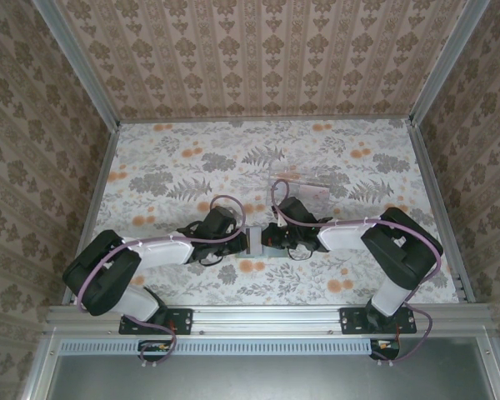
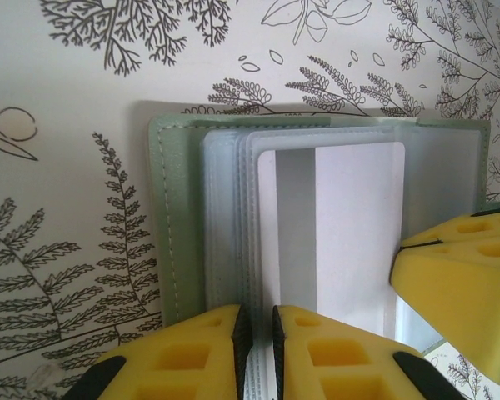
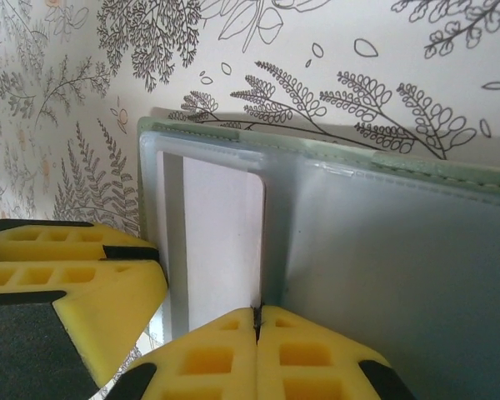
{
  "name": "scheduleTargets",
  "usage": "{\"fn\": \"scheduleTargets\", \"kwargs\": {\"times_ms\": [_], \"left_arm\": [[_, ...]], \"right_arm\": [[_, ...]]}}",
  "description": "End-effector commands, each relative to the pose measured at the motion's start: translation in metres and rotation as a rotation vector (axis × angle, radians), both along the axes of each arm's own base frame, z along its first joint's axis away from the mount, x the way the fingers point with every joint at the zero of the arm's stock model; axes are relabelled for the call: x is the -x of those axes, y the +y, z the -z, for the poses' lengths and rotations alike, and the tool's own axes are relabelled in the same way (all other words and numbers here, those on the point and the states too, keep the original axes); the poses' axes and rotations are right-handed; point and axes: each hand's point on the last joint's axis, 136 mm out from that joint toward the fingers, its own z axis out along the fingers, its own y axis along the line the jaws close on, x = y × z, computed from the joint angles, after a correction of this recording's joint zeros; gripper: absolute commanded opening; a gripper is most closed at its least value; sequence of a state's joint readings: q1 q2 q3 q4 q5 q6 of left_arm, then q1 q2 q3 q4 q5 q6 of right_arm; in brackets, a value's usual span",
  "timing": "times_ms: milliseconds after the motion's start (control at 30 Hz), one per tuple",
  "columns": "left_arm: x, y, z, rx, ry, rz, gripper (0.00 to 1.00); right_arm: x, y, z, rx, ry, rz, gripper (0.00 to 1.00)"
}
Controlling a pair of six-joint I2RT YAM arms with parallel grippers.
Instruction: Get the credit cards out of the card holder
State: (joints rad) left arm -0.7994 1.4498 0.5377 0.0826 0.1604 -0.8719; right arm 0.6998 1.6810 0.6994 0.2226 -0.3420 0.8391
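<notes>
The card holder (image 1: 254, 240) lies open on the flowered worktop (image 1: 175, 158), a little nearer than its middle, caught between the two claws. In the left wrist view its grey-green stitched cover (image 2: 177, 233) rests flat, with a stack of clear sleeves on top. One credit card (image 2: 350, 233), white with a grey stripe down one side, sits inside the topmost sleeve. From the right wrist, the same card (image 3: 221, 242) stands to the left of a large blue-grey leaf of the holder (image 3: 400, 275) that tilts up toward the camera. The left claw (image 2: 257, 321) comes in at the holder's left side, its yellow fingers drawn almost together and pinching the edges of the clear sleeves. The right claw (image 3: 257, 317) meets the holder from the opposite side, its fingers pressed tight on a thin edge just beside the card. Whether that edge is the card itself or a sleeve I cannot tell. In the overhead view a clear plastic tray (image 1: 307, 187) rests beyond the holder and slightly to its right, apart from it.
</notes>
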Motion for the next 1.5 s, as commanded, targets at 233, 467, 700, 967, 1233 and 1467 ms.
{"fn": "scheduleTargets", "kwargs": {"times_ms": [233,467,700,967,1233,1467], "left_arm": [[0.009,0.018,0.02,-0.079,0.071,-0.034,0.12],[0.009,0.019,0.017,-0.085,0.068,-0.033,0.12],[0.004,0.015,-0.002,-0.067,0.027,-0.016,0.14],[-0.001,0.003,-0.027,-0.029,-0.038,0.016,0.21],[0.003,-0.025,-0.019,-0.005,-0.025,0.077,0.15],[0.006,-0.034,-0.002,-0.025,0.017,0.091,0.12]], "right_arm": [[0.001,-0.023,0.003,-0.016,0.016,0.042,0.0],[0.002,-0.039,-0.001,-0.033,0.013,0.063,0.0],[0.007,-0.037,-0.009,-0.072,-0.002,0.026,0.0],[0.006,-0.032,-0.014,-0.105,-0.007,0.008,0.0],[0.006,-0.025,-0.009,-0.109,0.006,-0.001,0.0],[0.008,-0.027,-0.006,-0.101,0.009,0.002,0.0]]}}
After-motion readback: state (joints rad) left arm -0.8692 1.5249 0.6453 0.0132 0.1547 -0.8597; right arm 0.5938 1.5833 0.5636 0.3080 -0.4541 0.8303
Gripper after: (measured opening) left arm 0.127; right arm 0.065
